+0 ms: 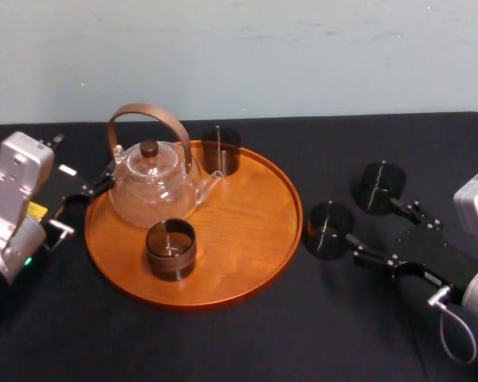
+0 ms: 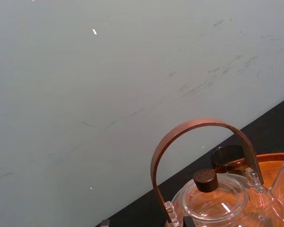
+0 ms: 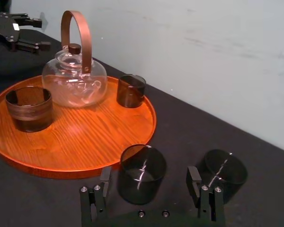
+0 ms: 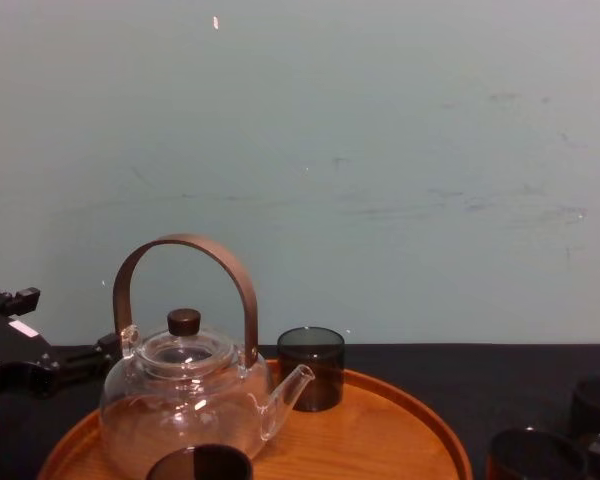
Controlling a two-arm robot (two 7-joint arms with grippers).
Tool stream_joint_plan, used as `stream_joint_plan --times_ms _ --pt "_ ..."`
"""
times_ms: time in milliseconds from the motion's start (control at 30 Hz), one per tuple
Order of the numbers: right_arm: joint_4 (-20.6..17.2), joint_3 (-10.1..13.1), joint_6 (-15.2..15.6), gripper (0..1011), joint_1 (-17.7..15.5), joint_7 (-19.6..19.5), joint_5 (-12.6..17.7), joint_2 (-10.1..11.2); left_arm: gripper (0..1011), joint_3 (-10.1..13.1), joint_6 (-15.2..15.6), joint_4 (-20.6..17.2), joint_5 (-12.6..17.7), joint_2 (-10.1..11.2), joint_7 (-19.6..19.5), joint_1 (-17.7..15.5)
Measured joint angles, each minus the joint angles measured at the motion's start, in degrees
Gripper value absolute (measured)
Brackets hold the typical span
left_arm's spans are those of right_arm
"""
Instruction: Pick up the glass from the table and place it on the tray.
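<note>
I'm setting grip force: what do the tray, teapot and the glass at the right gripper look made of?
Tray: wood, by its visible grain, glossy orange-brown finish. Teapot: clear glass body; the brown handle may be wood. Glass in front of the open right gripper: smoky see-through glass, possibly plastic. Left gripper sits beside the teapot.

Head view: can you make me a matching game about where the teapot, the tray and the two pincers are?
1 teapot
2 tray
3 right pincer
4 left pincer

a open, by the tray's left rim
b standing on the tray
c open, at a dark glass off the tray
d lying on the black table

Pairs: 1-b, 2-d, 3-c, 4-a
</note>
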Motion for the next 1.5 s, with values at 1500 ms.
stream_joint_plan --times_ms 1500 --pt "13.4 0.1 2.2 1002 8.0 9.0 -3.5 -9.9 1001 0.0 0.0 0.0 0.0 0.0 0.0 0.0"
